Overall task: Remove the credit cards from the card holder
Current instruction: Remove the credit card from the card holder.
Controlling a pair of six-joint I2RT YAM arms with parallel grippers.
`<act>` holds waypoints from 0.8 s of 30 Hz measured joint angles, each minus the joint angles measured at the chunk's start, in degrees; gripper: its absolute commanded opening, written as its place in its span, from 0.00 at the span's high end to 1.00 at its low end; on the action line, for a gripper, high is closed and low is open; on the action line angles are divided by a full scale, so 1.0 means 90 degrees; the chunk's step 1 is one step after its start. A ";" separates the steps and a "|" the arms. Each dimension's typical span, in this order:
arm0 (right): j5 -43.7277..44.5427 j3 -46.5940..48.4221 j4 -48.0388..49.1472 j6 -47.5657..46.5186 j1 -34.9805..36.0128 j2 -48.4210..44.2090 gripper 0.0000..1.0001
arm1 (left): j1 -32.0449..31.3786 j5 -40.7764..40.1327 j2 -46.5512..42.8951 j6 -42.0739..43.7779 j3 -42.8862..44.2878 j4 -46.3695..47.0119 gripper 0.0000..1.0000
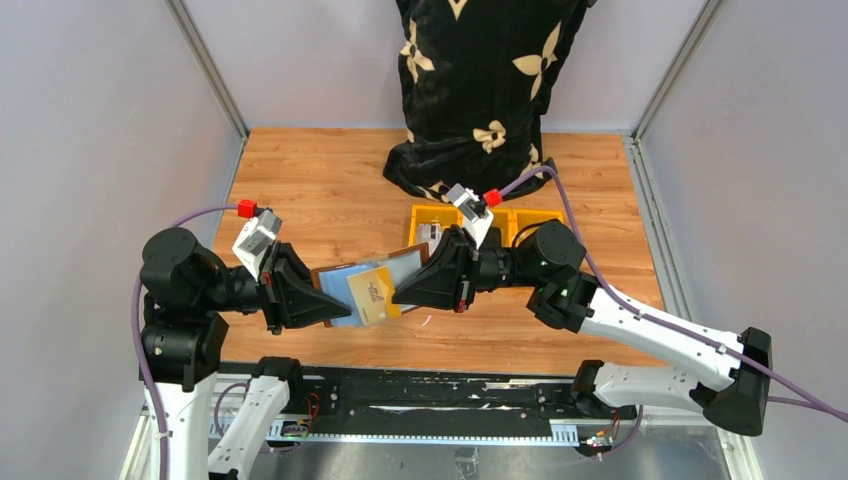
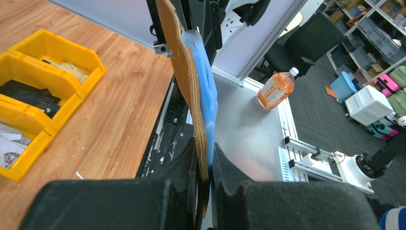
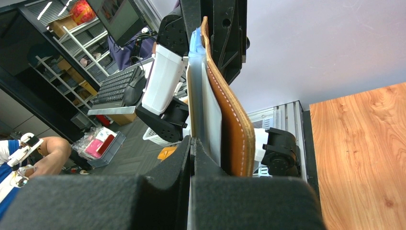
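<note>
The brown card holder (image 1: 327,275) hangs in the air between both arms, above the table's near part, its blue-grey inner side (image 1: 345,308) showing. My left gripper (image 1: 322,300) is shut on its left edge; in the left wrist view the jaws (image 2: 209,163) pinch the brown leather (image 2: 184,72) together with a blue layer (image 2: 206,91). A tan credit card (image 1: 375,292) sticks out of the holder to the right. My right gripper (image 1: 400,297) is shut on that card's edge (image 3: 189,105); its jaws (image 3: 192,143) sit just beside the brown holder (image 3: 234,129).
Yellow bins (image 1: 432,217) holding cards and papers stand behind the right gripper; they also show in the left wrist view (image 2: 28,91). A black cushion with cream flowers (image 1: 480,90) leans at the back wall. The table's near edge and a black rail (image 1: 430,395) lie below the held holder.
</note>
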 measured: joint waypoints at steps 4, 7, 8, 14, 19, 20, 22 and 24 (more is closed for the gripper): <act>0.0019 -0.0041 -0.0007 -0.0002 0.0000 -0.0051 1.00 | 0.0000 0.0000 0.0000 -0.0005 0.0000 0.0000 1.00; 0.0049 -0.0087 -0.0017 -0.0002 0.0000 -0.0114 0.94 | 0.0000 -0.0005 0.0000 -0.0005 0.0000 0.0000 1.00; 0.0049 -0.0090 -0.0029 -0.0002 0.0000 -0.0126 0.86 | 0.0000 -0.0012 0.0000 -0.0005 0.0000 0.0000 1.00; -0.0005 -0.0083 0.0114 0.0153 0.0000 0.0061 0.61 | 0.0000 -0.0129 0.0000 -0.0002 0.0005 0.0000 1.00; -0.0158 0.0041 0.0396 0.0430 0.0000 0.0505 0.71 | 0.0000 -0.0223 0.0000 0.0005 0.0005 0.0000 1.00; -0.0175 0.0058 0.0413 0.0440 0.0000 0.0520 0.77 | 0.0000 -0.0231 0.0000 0.0012 0.0005 0.0000 1.00; -0.0199 0.0102 0.0430 0.0486 0.0000 0.0527 0.85 | 0.0000 -0.0223 -0.0002 0.0022 0.0005 0.0002 1.00; -0.0197 0.0151 0.0440 0.0500 0.0000 0.0508 0.91 | 0.0000 -0.0216 -0.0024 0.0066 0.0005 0.0002 1.00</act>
